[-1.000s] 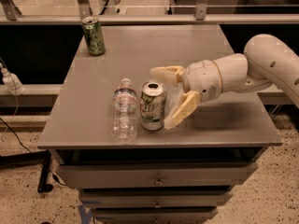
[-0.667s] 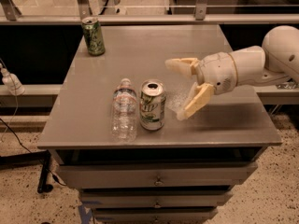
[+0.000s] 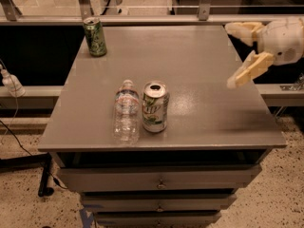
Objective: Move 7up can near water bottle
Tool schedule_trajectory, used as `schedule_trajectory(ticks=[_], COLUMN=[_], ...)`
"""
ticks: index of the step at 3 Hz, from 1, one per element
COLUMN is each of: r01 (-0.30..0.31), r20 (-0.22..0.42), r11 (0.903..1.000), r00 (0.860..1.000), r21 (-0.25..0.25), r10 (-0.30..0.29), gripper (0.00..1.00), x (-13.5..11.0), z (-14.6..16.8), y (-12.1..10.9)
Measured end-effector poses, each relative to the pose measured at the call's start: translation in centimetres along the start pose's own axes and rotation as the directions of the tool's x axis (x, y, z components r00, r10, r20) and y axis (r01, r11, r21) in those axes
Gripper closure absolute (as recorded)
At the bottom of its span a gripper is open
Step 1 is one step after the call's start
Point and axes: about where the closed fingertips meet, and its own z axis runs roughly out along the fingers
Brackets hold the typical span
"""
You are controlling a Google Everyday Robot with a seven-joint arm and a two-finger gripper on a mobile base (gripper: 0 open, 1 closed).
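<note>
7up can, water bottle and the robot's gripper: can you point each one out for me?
7up can (image 3: 155, 109), camera view: its printed side, mid-height.
water bottle (image 3: 126, 115), camera view: middle of its clear body.
gripper (image 3: 231, 56), camera view: gap between its open fingers, upper right of view.

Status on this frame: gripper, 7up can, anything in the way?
Gripper open, empty, at grey table's right edge. Silvery-white 7up can upright, right beside lying clear plastic water bottle. Dark green can far corner, not in the way.

The 7up can reads "7UP"; the tool hovers well right of it.
</note>
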Motion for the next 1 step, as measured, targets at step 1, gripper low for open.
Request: schedule_trajectory(ticks=[1], r01=[0.045], r20=[0.002], r11=[0.9964], r00=[0.999], r21=[0.071], r10=[-0.045], gripper=[0.00], x=[-1.87], z=[-2.74], y=[-1.84])
